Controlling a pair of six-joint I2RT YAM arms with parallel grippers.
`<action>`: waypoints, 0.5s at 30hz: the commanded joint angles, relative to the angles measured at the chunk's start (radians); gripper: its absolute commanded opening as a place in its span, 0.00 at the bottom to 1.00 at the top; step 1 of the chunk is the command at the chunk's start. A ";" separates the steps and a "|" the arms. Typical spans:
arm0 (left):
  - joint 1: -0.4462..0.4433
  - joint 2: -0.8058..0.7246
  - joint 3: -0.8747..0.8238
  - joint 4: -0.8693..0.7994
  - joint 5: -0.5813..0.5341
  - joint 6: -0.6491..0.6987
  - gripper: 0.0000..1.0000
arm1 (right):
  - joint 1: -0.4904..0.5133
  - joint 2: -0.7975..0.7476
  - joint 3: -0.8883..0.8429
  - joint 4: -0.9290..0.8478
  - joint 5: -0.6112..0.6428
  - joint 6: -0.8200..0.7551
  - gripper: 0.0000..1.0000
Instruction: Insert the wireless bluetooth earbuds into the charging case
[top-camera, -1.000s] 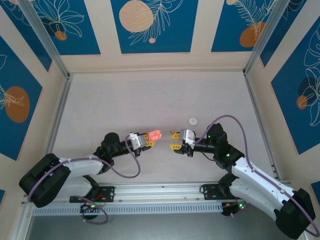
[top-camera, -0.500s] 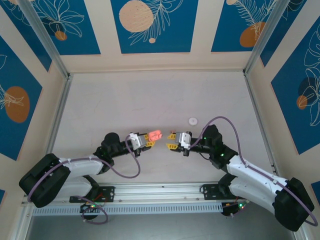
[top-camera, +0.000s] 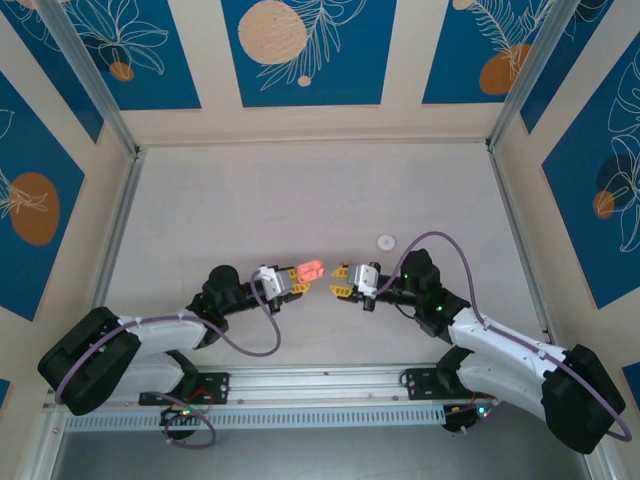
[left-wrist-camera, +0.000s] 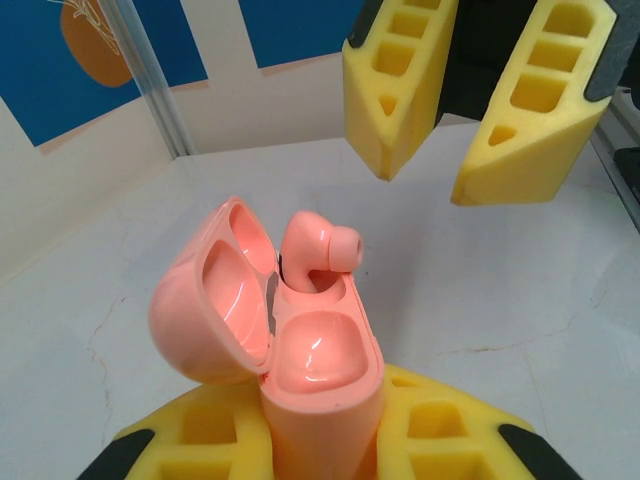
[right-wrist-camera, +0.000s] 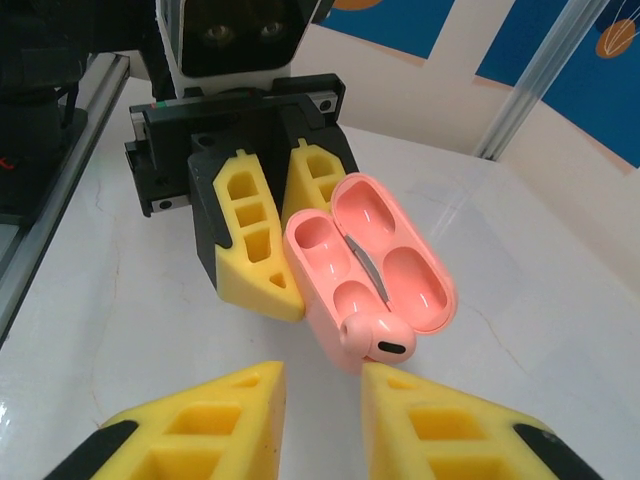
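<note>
Since a second ago the right arm has swung inward, bringing the right claw closer to the charging case, while the left arm has kept its place. The left claw is clamped on the lower body of the case and presents it with the hinged lid thrown back, so the sockets face the other arm. One pink earbud stands in the socket farther from the left claw, its head poking above the rim. It looks only partly seated, though its stem is hidden and I cannot be sure. The socket nearer the left claw is empty. The right claw's fingers stand a little apart with nothing between them, their tips just short of the bud, probably placed to press it home. A white round disc lies on the bench beyond the right arm, well apart from the case.
</note>
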 joint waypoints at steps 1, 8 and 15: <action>-0.012 -0.016 0.027 0.018 0.002 0.015 0.11 | 0.008 0.016 -0.011 0.059 0.009 -0.012 0.25; -0.012 -0.015 0.030 0.017 0.003 0.014 0.11 | 0.009 0.075 -0.012 0.115 0.013 -0.002 0.21; -0.012 -0.018 0.033 0.006 0.002 0.017 0.11 | 0.012 0.125 -0.002 0.168 0.002 0.008 0.19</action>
